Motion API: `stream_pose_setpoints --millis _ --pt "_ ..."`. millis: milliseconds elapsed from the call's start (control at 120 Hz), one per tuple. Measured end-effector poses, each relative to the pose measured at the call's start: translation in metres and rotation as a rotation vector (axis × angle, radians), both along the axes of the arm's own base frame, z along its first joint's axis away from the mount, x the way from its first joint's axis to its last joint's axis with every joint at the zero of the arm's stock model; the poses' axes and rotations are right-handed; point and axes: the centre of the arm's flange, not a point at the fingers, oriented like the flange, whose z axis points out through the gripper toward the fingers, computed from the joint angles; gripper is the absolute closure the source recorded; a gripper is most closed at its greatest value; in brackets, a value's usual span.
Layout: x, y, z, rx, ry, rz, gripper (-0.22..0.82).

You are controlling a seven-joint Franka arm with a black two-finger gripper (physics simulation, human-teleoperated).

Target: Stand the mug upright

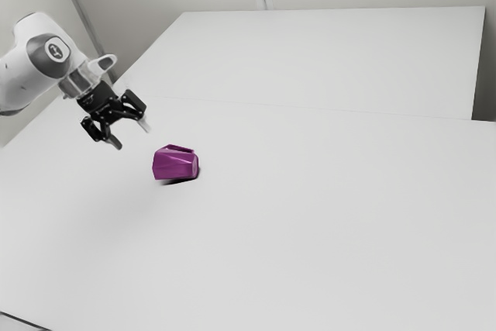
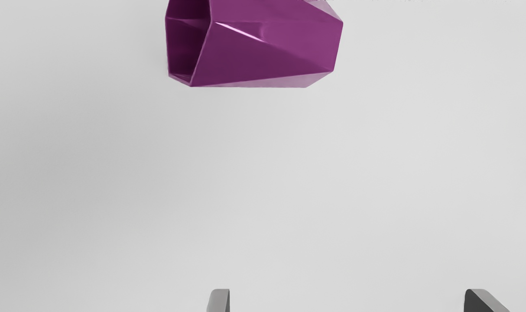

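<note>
Purple mug (image 1: pixel 174 166) lies tipped, well inside table edges (image 1: pixel 35 125).

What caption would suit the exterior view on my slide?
Open gripper above a white table, with the purple mug lying on its side, not yet upright.

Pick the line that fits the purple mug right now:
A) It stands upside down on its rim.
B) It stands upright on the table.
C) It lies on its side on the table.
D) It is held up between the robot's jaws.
C: the mug lies on the table with its open mouth facing sideways, and the jaws stand open, clear of it.
</note>
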Motion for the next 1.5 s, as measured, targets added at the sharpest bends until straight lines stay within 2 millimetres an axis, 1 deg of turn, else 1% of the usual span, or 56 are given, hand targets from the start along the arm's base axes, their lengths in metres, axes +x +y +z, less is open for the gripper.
stream_pose_setpoints --millis 58,117,175,250,308,408,592,708,892,958,1000,1125,1208,1267,1333,1500 --pt "0.003 0.011 -0.029 -0.06 -0.025 0.044 0.02" --pt "0.006 0.031 -0.058 -0.113 -0.05 0.101 0.02" --pt "0.007 0.051 -0.079 -0.155 -0.086 0.152 0.02" --pt "0.011 0.064 -0.102 -0.201 -0.133 0.188 0.02" --pt "0.014 0.068 -0.116 -0.228 -0.168 0.199 0.02" --pt "0.019 0.069 -0.139 -0.28 -0.224 0.211 0.02" --pt "0.024 0.066 -0.171 -0.375 -0.326 0.226 0.02" --pt "0.021 0.06 -0.182 -0.441 -0.387 0.225 0.02" --pt "0.011 0.049 -0.197 -0.529 -0.467 0.219 0.02" --pt "0.009 0.046 -0.2 -0.549 -0.492 0.208 0.02" --pt "0.009 0.044 -0.2 -0.556 -0.51 0.198 0.09" --pt "0.009 0.042 -0.199 -0.562 -0.556 0.168 0.42" --pt "0.01 0.041 -0.199 -0.559 -0.579 0.148 0.56" --pt "0.011 0.039 -0.199 -0.556 -0.591 0.133 0.63" --pt "0.011 0.037 -0.2 -0.552 -0.602 0.116 0.68" --pt "0.014 0.034 -0.198 -0.54 -0.632 0.08 0.74"
